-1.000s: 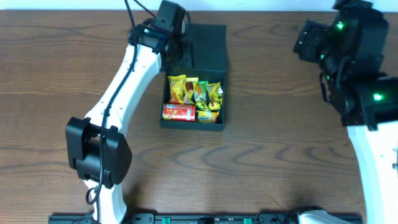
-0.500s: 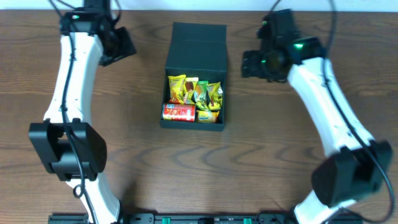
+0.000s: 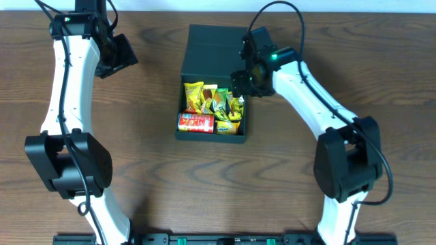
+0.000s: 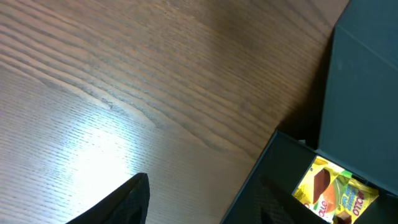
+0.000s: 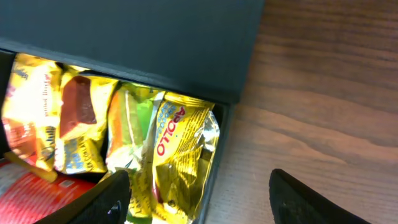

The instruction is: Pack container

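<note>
Lying on the brown wood-grain table, the dark box holds bright snack packets. Its neighbour, the right pincer, gapes wide and empty. How far the left pincer is spread cannot be told.

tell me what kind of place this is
Most likely a robotics lab bench, not a home: a left arm and right arm set at a wooden table, over a dark container of snack packets.
</note>
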You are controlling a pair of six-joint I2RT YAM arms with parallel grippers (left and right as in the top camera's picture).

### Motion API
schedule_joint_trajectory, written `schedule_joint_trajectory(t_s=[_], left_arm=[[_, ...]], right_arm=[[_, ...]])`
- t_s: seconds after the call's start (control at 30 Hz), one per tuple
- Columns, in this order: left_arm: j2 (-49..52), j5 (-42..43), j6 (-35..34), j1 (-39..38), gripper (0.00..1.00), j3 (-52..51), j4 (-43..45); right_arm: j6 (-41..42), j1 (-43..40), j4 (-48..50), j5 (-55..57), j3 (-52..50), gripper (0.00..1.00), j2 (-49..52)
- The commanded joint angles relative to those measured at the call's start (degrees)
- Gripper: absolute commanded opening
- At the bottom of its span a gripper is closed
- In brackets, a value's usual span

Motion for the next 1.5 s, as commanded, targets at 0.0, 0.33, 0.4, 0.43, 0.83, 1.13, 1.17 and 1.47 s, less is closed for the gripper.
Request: schedule_joint_trajectory(t_s=[0.0,0.33,0.4,0.43,0.83,1.13,1.17,1.47], left_arm=[[-0.04,-0.48,1.27,0.04,0.56,0.98,-0.02],[-0.04,-0.46,1.7,0.04,0.56,0.98,0.0],[-0.04,-0.46,1.7,0.04,0.56,0.98,0.0],[-0.04,-0.46,1.7,0.04,0.56,0.98,-0.02],[-0.04,-0.46,1.68,0.02,0.57,0.98,0.81],[-0.04,-0.44,1.68,0.02,0.56,0.98,0.83],[-0.04,-0.46,1.68,0.02,0.56,0.98,0.81],[-0.04,-0.46,1.68,0.02,0.56,0.98,0.85]], right_arm=[[0.81,1.18,0.55,2.58,0.0,0.72,1.6],[-3.19,1.55,2.21,8.94,0.0,0.59,4.87],[-5.57,1.55,2.95,9.7,0.0,0.51,4.87],[-6.25,1.55,3.1,10.14,0.0,0.49,4.87],[-14.08,1.55,5.27,9.03,0.0,0.21,4.87],[-18.29,1.55,5.73,7.87,0.0,0.21,4.85],[-19.52,1.55,5.75,7.87,0.0,0.22,4.85],[-22.82,1.55,5.53,7.85,0.0,0.23,4.87]])
